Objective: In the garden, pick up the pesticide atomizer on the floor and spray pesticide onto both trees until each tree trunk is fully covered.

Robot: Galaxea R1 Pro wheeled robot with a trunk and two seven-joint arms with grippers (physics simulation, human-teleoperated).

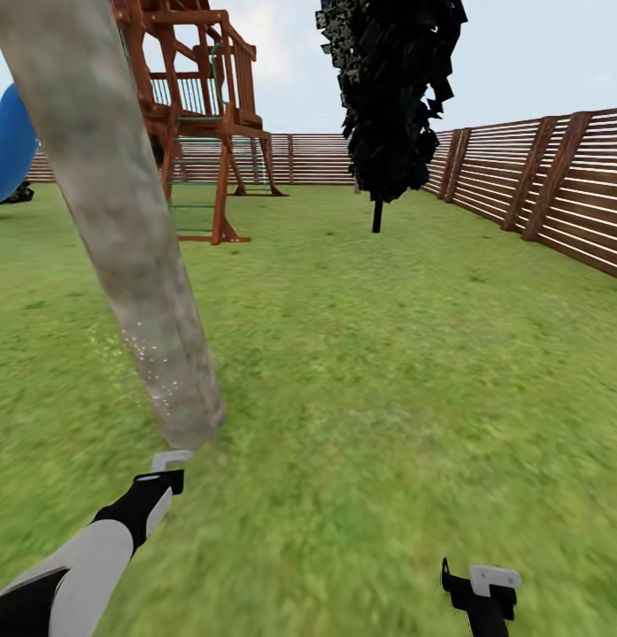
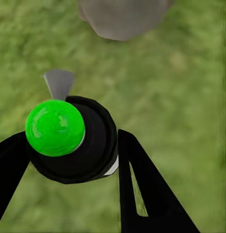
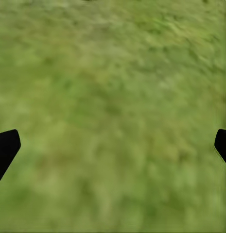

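Gripping the pesticide atomizer (green-topped) near the tree trunk, left gripper; right gripper wide.

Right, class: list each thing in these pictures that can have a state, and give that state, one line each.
left gripper: shut on the atomizer.
atomizer: held, top green, nozzle toward the trunk.
right gripper: open, holding nothing, over grass.
tree trunk: leaning, whitish specks on its lower part.
pesticide: specks on and beside the trunk's base.

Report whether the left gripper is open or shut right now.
Shut on the pesticide atomizer: in the left wrist view both black fingers of the left gripper press against the black bottle's sides, its top showing green.
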